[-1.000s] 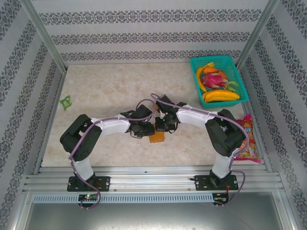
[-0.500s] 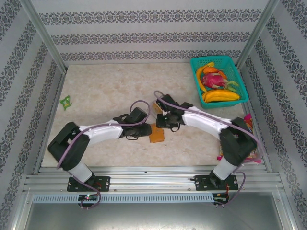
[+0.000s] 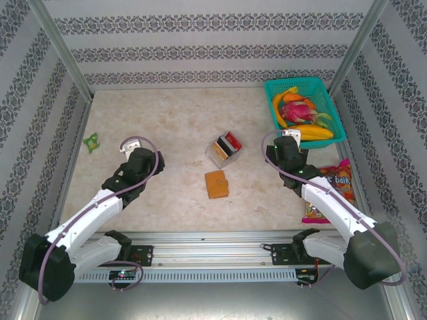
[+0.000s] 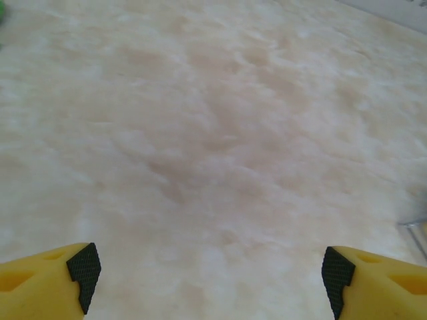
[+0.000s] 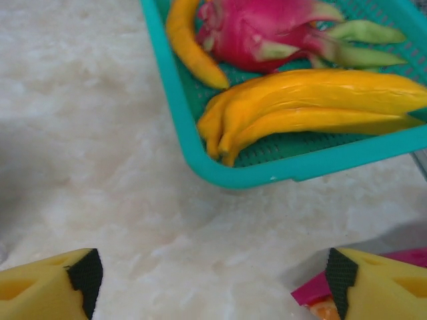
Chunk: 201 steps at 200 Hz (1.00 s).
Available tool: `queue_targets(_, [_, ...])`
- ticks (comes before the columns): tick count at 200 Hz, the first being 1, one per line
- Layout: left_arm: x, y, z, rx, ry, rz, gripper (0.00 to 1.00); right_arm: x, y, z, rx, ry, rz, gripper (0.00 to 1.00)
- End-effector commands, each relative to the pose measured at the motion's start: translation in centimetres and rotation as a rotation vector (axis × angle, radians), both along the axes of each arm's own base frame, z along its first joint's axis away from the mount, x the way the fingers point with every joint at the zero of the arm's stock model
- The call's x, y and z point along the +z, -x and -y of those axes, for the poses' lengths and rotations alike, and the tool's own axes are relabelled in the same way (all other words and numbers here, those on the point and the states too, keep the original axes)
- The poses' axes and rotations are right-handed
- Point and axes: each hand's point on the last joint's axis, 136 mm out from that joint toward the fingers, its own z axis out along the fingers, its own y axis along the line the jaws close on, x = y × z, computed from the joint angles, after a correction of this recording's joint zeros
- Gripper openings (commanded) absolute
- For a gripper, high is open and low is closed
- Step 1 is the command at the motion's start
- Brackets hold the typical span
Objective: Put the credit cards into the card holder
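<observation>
Left gripper [image 4: 208, 273] and right gripper [image 5: 208, 277], jaws wide apart and holding nothing, hang over the bare table [image 4: 213, 133], the right one beside the fruit basket [image 5: 220, 175]. Midway between them, well apart from both, the holder [image 3: 216, 184] lies folded shut. Just beyond it, red and black cards [image 3: 225, 144] stand in a clear box [image 3: 213, 155], apparently yet to be loaded. Whether the holder has any inside cannot be told.

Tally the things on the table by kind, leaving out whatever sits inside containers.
Card holder: 1
Clear box: 1
Teal basket: 1
Small green item: 1
Snack bag: 1, partly hidden
Total: 5
</observation>
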Motion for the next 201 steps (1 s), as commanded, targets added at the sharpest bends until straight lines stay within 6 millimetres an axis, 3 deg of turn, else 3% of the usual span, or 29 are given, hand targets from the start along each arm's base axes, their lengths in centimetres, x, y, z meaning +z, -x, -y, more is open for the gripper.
queue_targets(1, [0.4, 0.1, 2.3, -0.153, 0.042, -0.002, 0.85, 2.4, 0.1, -6.3, 0.261, -0.304, 0.004, 0.74])
queue_targets(26, [-2.1, 0.5, 7.1, -0.315, 0.253, -0.102, 0.81, -0.7, 2.4, -13.2, 0.399, -0.662, -0.236, 0.48])
queue_targets(46, [-2.7, 0.5, 11.2, -0.461, 0.408, -0.158, 0.77, -3.7, 4.5, -18.1, 0.485, -0.684, -0.423, 0.32])
queue_targets(58, [-2.7, 0.4, 13.7, -0.533, 0.468, -0.191, 0.76, -5.5, 5.3, -20.1, 0.511, -0.647, -0.503, 0.23])
queue_targets(74, [-4.0, 0.7, 16.0, -0.580, 0.474, -0.290, 0.72, -8.0, 5.7, -20.7, 0.467, -0.613, -0.605, 0.14])
queue_targets(96, [-6.2, 1.1, 18.3, -0.614, 0.455, -0.400, 0.67, -9.7, 6.1, -21.5, 0.463, -0.596, -0.680, 0.07])
queue_targets(169, [-9.3, 1.5, 22.8, -0.678, 0.449, -0.511, 0.62, -11.0, 5.5, -22.6, 0.459, -0.566, -0.743, 0.03])
queue_targets(201, [-10.6, 1.8, 23.5, -0.675, 0.440, -0.549, 0.56, -11.5, 5.8, -22.8, 0.460, -0.561, -0.765, 0.02])
